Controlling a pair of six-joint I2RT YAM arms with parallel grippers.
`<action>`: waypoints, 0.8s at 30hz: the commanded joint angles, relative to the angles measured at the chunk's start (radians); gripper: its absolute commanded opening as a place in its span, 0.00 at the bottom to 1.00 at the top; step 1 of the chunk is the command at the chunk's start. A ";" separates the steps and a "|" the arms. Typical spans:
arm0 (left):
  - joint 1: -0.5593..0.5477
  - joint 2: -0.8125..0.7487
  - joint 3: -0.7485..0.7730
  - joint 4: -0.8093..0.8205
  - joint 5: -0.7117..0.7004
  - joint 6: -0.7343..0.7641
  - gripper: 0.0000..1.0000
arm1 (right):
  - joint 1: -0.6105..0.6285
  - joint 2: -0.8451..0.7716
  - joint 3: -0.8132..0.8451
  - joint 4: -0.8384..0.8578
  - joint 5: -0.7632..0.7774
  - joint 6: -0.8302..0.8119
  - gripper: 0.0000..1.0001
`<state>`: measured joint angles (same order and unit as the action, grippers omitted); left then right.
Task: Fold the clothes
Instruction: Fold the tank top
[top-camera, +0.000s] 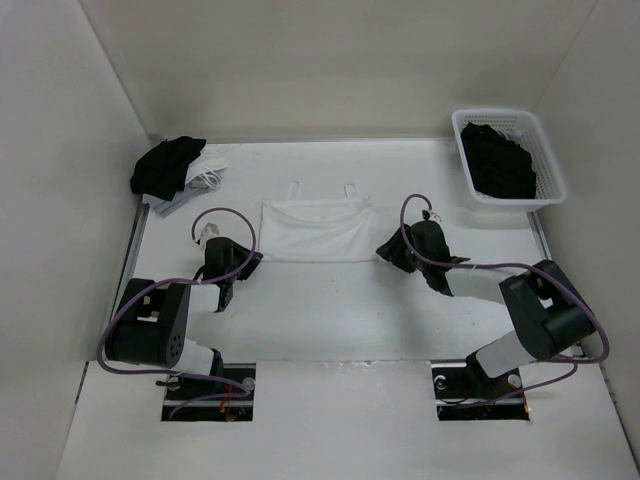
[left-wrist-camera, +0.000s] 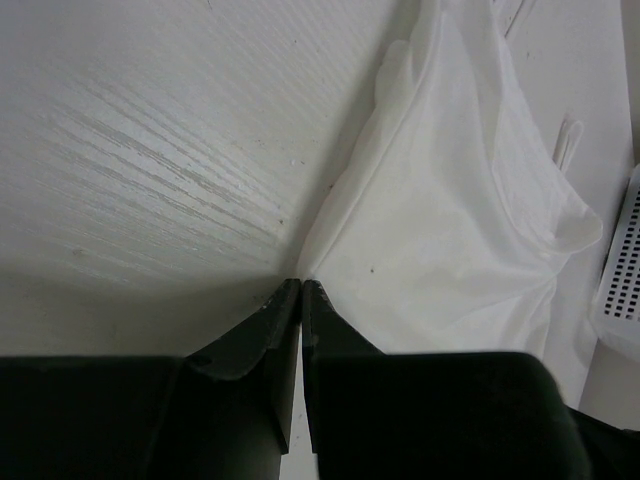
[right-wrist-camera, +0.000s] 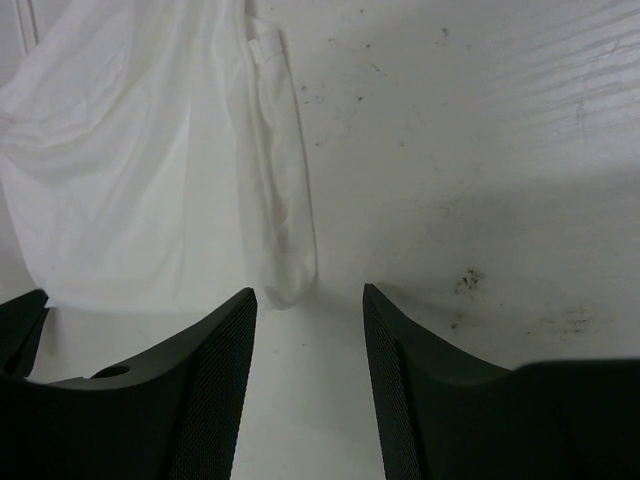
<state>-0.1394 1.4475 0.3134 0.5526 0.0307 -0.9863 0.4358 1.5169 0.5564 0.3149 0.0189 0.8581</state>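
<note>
Two arms are down at the hem of the camisole (top-camera: 318, 230), which lies flat with its straps pointing away from the arm bases, to the left of the basket (top-camera: 512, 203). The left gripper (left-wrist-camera: 301, 285) is at the hem corner farther from the basket. Its jaws are pressed together with barely a slit between them, and the thin white fabric runs right into the tips, so that corner looks pinched. The right gripper (right-wrist-camera: 308, 290) is at the hem corner nearer the basket. Its jaws stand well apart and hold nothing, with the corner lying just ahead of one finger rather than between the two.

My read: this is the grab before the first fold. To do it well, the right arm should shift away from the basket until the corner sits squarely between the fingers, then close low on the table. Both layers need catching. After that, both corners should rise together and level, or this flimsy cloth will skew.
</note>
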 joint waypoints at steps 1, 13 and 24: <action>0.004 -0.001 -0.016 0.038 0.023 0.015 0.03 | 0.031 -0.037 0.007 0.038 0.007 -0.001 0.52; 0.007 -0.007 -0.017 0.050 0.034 0.008 0.03 | 0.016 0.086 0.039 0.064 -0.014 0.028 0.38; 0.001 -0.142 -0.023 0.029 0.069 -0.003 0.00 | 0.014 0.030 0.017 0.096 0.027 0.042 0.03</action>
<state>-0.1379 1.4185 0.3046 0.5472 0.0669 -0.9874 0.4511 1.6218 0.5896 0.3748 0.0116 0.9047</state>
